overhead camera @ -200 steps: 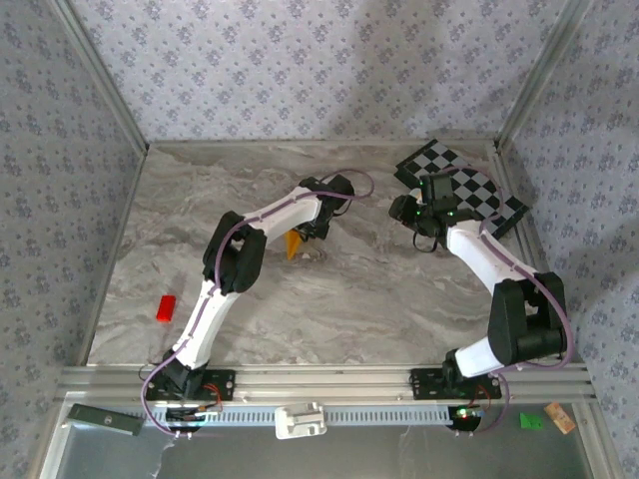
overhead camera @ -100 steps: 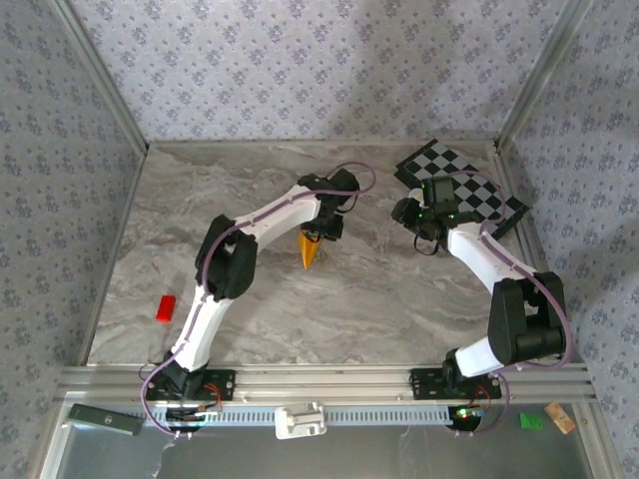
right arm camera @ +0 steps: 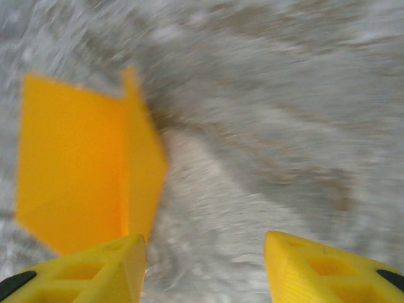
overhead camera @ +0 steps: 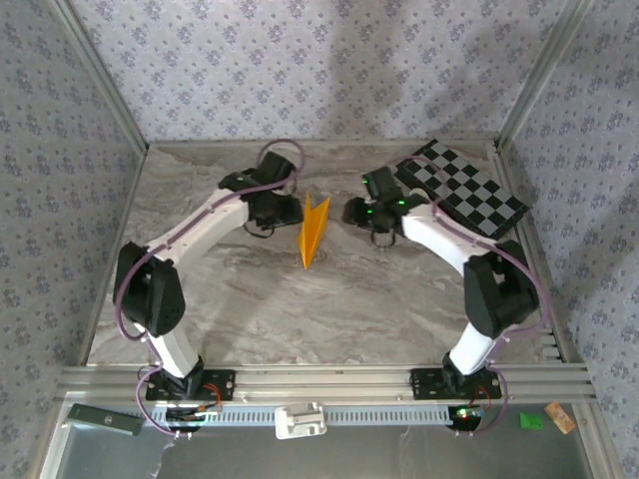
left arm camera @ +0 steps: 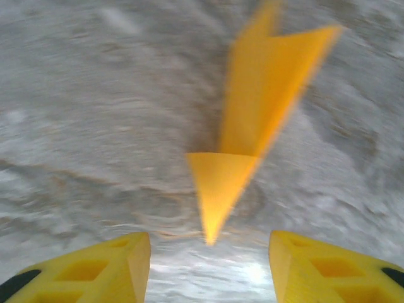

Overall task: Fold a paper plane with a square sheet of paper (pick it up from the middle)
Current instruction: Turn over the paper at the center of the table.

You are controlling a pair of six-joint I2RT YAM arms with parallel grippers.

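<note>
Paper plane (overhead camera: 314, 232), just released and not yet finished, lies on the bench (overhead camera: 250, 299) between the left end effector (overhead camera: 284, 211) at nine o'clock and the right end effector (overhead camera: 355, 212) at three, both part-open and empty.

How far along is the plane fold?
Not done yet: a partly folded, pointed plane lies on the table. In hand: nothing; the left gripper and right gripper are both open beside it. Left: more folding and pressing.
</note>
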